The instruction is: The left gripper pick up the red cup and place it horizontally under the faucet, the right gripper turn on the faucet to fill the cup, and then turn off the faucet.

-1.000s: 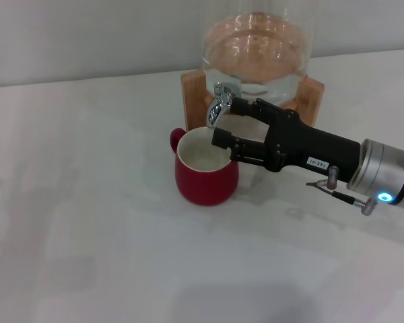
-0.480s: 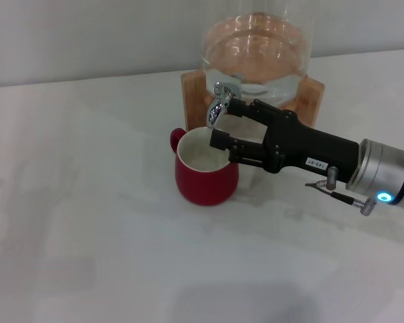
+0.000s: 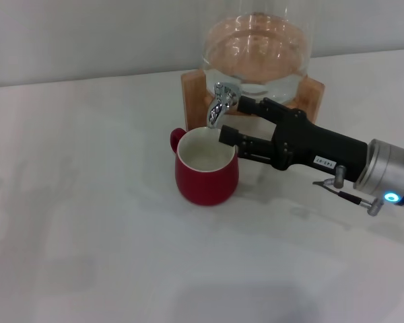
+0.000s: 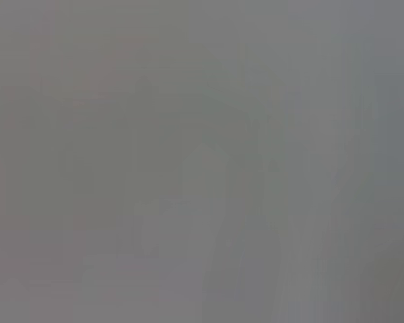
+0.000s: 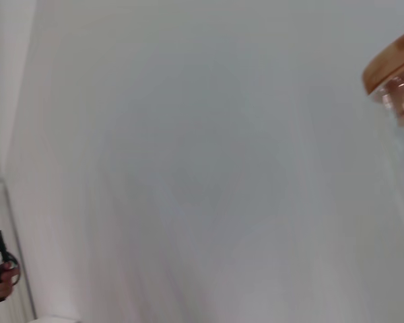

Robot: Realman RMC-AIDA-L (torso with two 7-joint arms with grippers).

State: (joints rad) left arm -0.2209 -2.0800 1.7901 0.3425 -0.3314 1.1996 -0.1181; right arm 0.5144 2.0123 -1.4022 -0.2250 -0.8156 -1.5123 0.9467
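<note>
The right tool (image 3: 234, 121), spread open and holding nothing, is still beside the faucet (image 3: 220, 108). The red cup (image 3: 206, 167) stands beneath; filling looks finished.

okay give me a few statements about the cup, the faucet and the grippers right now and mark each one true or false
1. The red cup stands upright below the faucet. True.
2. The right gripper is shut on the cup's handle. False: it is open, beside the faucet, above the cup's rim.
3. The left gripper holds the cup. False: it is not in view.
4. The faucet is fitted to a glass jar in a wooden stand. True.
</note>
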